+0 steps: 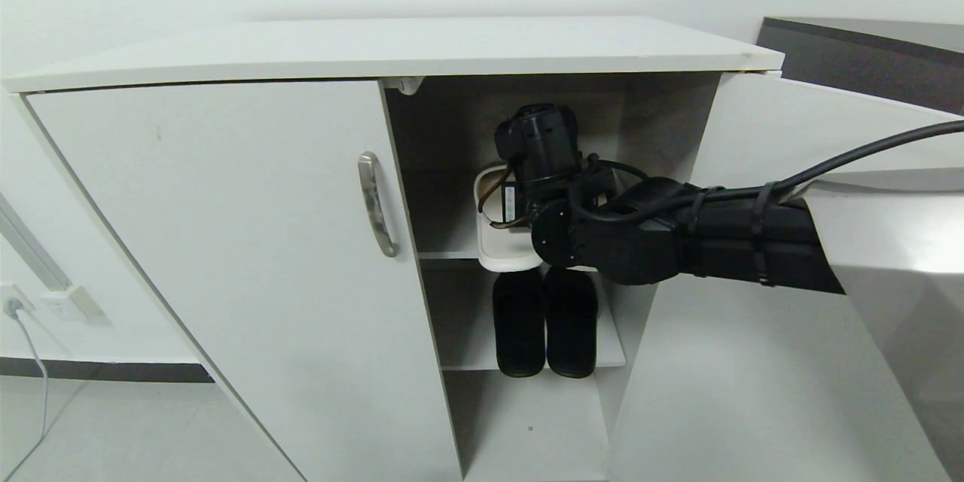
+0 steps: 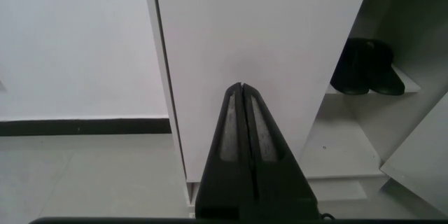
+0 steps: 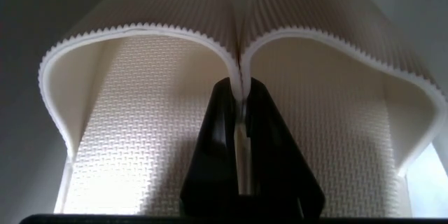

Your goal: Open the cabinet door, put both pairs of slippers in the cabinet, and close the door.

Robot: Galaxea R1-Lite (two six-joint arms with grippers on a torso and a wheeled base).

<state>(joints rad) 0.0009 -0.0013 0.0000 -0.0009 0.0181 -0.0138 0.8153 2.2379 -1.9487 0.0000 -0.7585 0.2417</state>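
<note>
A pair of white slippers (image 3: 150, 112) lies side by side, and my right gripper (image 3: 241, 108) is shut on their two inner edges, pinched together. In the head view my right arm is inside the cabinet (image 1: 392, 45) over its upper shelf, with the white slippers (image 1: 498, 254) partly hidden behind the wrist. A pair of black slippers (image 1: 544, 324) rests on the shelf below, toes pointing in. My left gripper (image 2: 241, 87) is shut on nothing, held low in front of the closed left door (image 2: 266, 35); the black slippers (image 2: 365, 66) show past the door.
The right door (image 1: 753, 361) stands swung open beside my right arm. The left door (image 1: 226, 241) with its metal handle (image 1: 374, 203) is closed. A wall socket with a cable (image 1: 15, 306) sits low at the left. Bare floor lies before the cabinet.
</note>
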